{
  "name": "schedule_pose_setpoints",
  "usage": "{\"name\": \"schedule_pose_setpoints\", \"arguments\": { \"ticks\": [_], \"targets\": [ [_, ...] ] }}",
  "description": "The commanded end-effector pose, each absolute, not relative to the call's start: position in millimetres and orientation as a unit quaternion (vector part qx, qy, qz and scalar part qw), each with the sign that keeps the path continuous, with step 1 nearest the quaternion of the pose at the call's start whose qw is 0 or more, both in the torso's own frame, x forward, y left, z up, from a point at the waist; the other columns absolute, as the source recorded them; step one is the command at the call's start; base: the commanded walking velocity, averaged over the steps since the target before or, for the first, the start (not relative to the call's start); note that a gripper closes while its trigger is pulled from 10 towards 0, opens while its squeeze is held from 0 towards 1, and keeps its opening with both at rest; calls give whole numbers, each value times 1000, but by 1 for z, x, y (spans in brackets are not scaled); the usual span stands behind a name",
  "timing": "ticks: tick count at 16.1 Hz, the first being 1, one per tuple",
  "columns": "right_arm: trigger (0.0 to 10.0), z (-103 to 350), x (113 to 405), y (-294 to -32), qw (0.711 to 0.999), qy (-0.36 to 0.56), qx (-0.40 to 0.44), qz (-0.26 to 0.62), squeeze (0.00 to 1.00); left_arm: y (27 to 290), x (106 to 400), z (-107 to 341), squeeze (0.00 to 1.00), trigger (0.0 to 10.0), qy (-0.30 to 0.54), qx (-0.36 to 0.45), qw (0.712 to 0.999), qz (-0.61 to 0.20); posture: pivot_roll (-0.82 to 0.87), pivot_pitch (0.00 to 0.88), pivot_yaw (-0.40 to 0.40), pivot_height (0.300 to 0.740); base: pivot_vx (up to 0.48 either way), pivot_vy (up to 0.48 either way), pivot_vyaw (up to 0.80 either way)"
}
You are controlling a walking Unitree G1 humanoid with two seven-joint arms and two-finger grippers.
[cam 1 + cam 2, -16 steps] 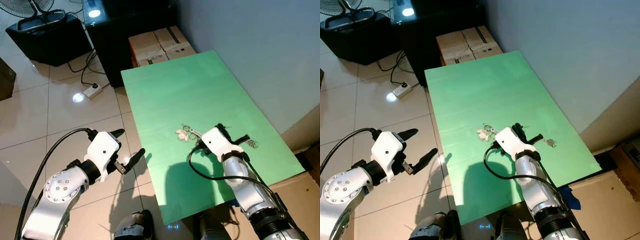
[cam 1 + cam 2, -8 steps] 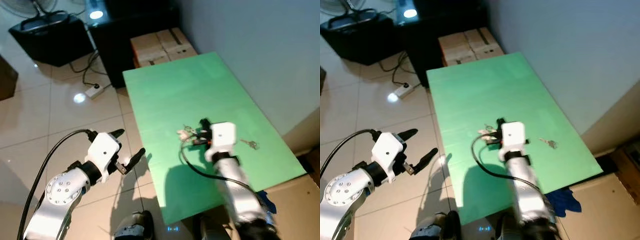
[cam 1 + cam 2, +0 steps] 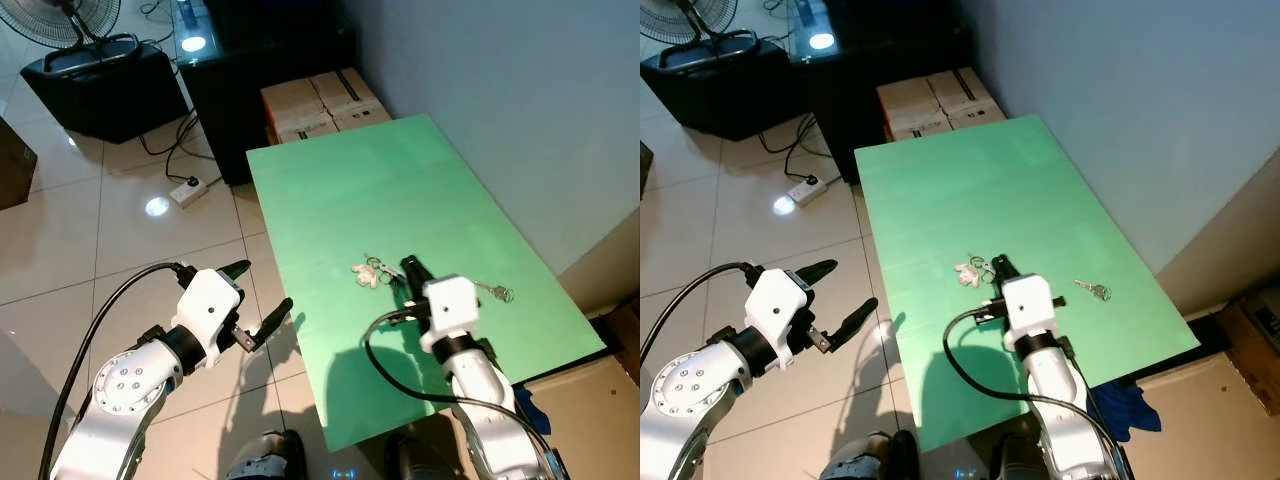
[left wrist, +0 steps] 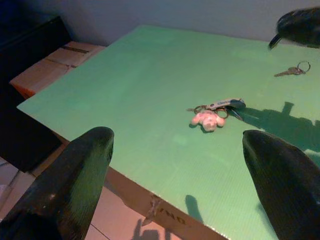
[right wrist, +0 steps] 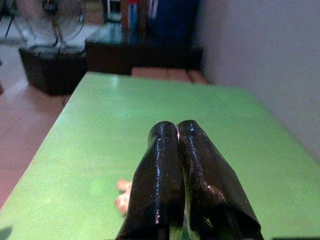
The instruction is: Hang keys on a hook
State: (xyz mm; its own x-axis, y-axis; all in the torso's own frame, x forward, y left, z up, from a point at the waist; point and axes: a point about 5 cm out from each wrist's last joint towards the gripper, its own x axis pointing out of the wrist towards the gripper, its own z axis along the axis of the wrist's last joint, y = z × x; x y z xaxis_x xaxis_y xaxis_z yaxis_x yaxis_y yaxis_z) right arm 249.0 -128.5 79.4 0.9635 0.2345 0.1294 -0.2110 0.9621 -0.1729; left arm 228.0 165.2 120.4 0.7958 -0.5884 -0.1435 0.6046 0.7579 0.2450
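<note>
Left eye view: near, right claw pressed shut, holding what looks like a key, just beside keys with pink charm on green worktop. Left claw spread wide over floor. Carrying step; probably needs moving to the hook, then hanging the key.

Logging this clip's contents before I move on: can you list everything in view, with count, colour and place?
Table: one, green, against the grey wall.
Key bunch with charm: one, pale pink charm, mid-table beside the right gripper's tips.
Loose key: one, silver, on the table toward the wall.
Cardboard boxes: two, brown, floor beyond the table.
Fan: one, dark, far left floor.
Power strip: one, white, on the tiles.
Left gripper: black fingers open, over the floor.
Right gripper: black fingers shut on what looks like a key, over the table.
</note>
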Motion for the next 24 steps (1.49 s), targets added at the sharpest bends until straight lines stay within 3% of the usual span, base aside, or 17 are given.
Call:
{"name": "schedule_pose_setpoints", "arguments": {
  "ticks": [1, 4, 8, 13, 16, 21, 24],
  "targets": [
    [0, 92, 245, -133, 986, -125, -65, 87, 0, 166, 227, 115, 0, 10000, 37, 145, 937, -315, 24, 132, 96, 740, 0, 0, 0],
    [0, 98, 235, -128, 979, -148, -51, 133, 0, 165, 229, 115, 0, 10000, 33, 144, 938, -314, 18, 124, 102, 740, 0, 0, 0],
    [0, 97, 227, -118, 965, -78, 132, 210, 0, 165, 231, 114, 0, 10000, 29, 144, 940, -309, 19, 118, 94, 740, 0, 0, 0],
    [0, 119, 224, -119, 929, -89, 199, 299, 0, 164, 232, 114, 0, 10000, 27, 141, 941, -308, 17, 120, 97, 740, 0, 0, 0],
    [0, 141, 219, -120, 881, -107, 302, 348, 0, 164, 231, 113, 0, 10000, 28, 141, 940, -309, 15, 122, 99, 740, 0, 0, 0],
    [0, 181, 197, -147, 751, -162, 453, 452, 0, 163, 231, 113, 0, 10000, 28, 139, 941, -309, 10, 124, 88, 740, 0, 0, 0],
    [0, 188, 195, -155, 730, -174, 481, 453, 0, 162, 231, 112, 0, 10000, 28, 138, 941, -307, 9, 123, 85, 740, 0, 0, 0]
  ]
}}
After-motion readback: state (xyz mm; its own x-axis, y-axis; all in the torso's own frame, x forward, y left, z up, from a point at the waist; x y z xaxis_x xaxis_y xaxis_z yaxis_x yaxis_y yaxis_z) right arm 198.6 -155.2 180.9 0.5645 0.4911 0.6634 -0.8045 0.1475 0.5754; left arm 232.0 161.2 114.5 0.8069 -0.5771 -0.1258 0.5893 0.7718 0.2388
